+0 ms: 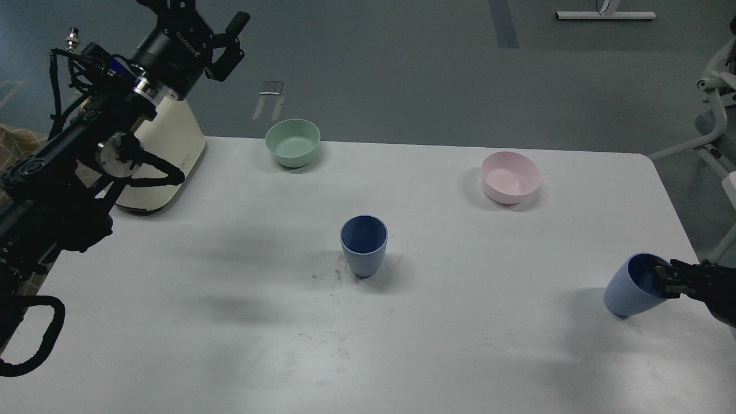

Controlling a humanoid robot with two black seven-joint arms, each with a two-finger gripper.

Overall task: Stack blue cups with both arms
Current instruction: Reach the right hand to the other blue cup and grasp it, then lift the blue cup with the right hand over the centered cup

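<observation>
One blue cup (pixel 364 246) stands upright in the middle of the white table (pixel 230 322), mouth up. The second blue cup (pixel 629 290) is at the table's right edge, tilted with its mouth toward the right and only its base edge on the table. My right gripper (pixel 662 279) comes in from the right edge and pinches this cup's rim, one finger inside the mouth. My left gripper (pixel 201 20) is raised at the far left, above the table's back corner, open and empty, far from both cups.
A mint-green bowl (pixel 292 142) sits at the back centre-left and a pink bowl (pixel 510 177) at the back right. A cream appliance (pixel 160 155) stands at the back left, under my left arm. White chair legs (pixel 713 132) stand off the table's right side.
</observation>
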